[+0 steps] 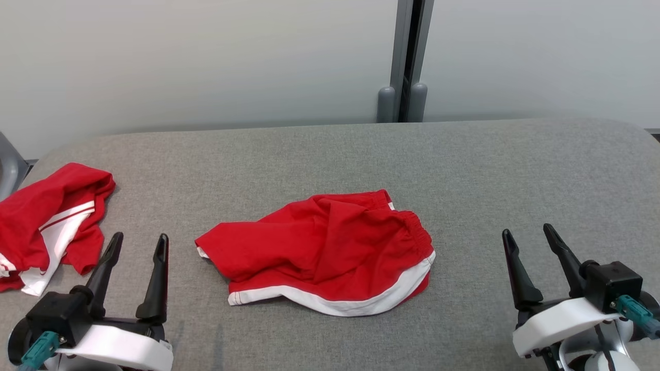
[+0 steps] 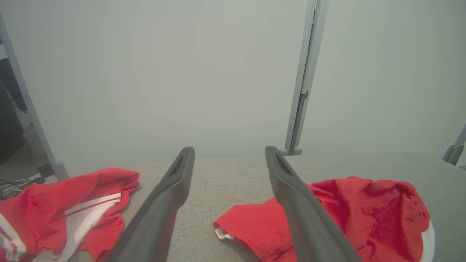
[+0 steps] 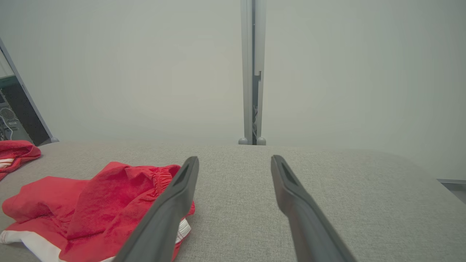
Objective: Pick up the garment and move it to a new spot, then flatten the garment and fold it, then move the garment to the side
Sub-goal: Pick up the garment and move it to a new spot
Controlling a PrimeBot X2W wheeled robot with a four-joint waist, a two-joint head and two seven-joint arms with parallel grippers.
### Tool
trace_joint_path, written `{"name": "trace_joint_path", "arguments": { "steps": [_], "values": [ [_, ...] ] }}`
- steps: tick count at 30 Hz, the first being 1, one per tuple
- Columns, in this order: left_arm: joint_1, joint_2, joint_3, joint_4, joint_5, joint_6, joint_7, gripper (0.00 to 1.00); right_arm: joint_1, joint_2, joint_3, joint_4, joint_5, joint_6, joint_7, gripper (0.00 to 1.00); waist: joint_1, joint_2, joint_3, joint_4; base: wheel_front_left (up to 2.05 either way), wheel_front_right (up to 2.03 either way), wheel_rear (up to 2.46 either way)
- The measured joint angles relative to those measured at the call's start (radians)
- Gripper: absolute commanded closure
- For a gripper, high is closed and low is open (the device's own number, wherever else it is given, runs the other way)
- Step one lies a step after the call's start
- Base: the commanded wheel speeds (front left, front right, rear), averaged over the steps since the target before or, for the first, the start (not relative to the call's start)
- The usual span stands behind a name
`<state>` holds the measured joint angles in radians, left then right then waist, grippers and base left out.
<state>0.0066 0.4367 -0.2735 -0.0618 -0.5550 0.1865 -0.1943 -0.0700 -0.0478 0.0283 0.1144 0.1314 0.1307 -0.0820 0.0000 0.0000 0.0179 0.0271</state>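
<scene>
The crumpled red shorts with white trim and a gathered waistband [image 1: 319, 252] lie in a heap at the centre of the head view, on the grey woven-fabric table [image 1: 464, 170]. Nothing touches them. The left pincer [image 1: 141, 237], at the lower left, has its two dark fingers spread wide with nothing between them. The right pincer [image 1: 527, 230], at the lower right, is just as wide and just as empty. Both are well apart from the shorts.

The heap is layered, with folds lapping over one another. A pinch on the top fold alone would likely lift one layer and leave the rest trailing or twisted, which makes flattening harder. Fingers driven too low could snag the table's woven cover along with the cloth. A second bunched red-and-white garment [image 1: 46, 221] lies at the left edge of the frame, near the left pincer. It has the same colours, so it could be taken for the target, and a sideways sweep of that arm could drag it.

The table's far edge runs across the middle of the frame and curves down at both upper corners, so cloth set near a corner might slide off. A grey upright post [image 1: 405, 62] stands behind that edge. Bare table opens to the right of the shorts and behind them; the left side is tighter.
</scene>
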Motion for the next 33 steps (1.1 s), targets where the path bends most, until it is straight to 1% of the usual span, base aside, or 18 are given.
{"name": "trace_joint_path", "arguments": {
  "steps": [12, 33],
  "values": [
    [0.031, 0.013, -0.014, -0.006, -0.005, 0.013, 0.035, 0.0, 0.06, 0.0, 0.002, -0.044, 0.017, 0.0, 0.024, 0.0, 0.0, 0.0, -0.046, -0.011, 0.0, 0.0, 0.0],
    [0.032, 0.013, -0.021, 0.009, -0.019, 0.023, 0.046, 0.0, 0.06, 0.0, -0.008, -0.059, 0.017, 0.0, 0.03, 0.0, 0.0001, 0.0001, -0.04, -0.01, 0.0, 0.0, 0.0]
  ]
}}
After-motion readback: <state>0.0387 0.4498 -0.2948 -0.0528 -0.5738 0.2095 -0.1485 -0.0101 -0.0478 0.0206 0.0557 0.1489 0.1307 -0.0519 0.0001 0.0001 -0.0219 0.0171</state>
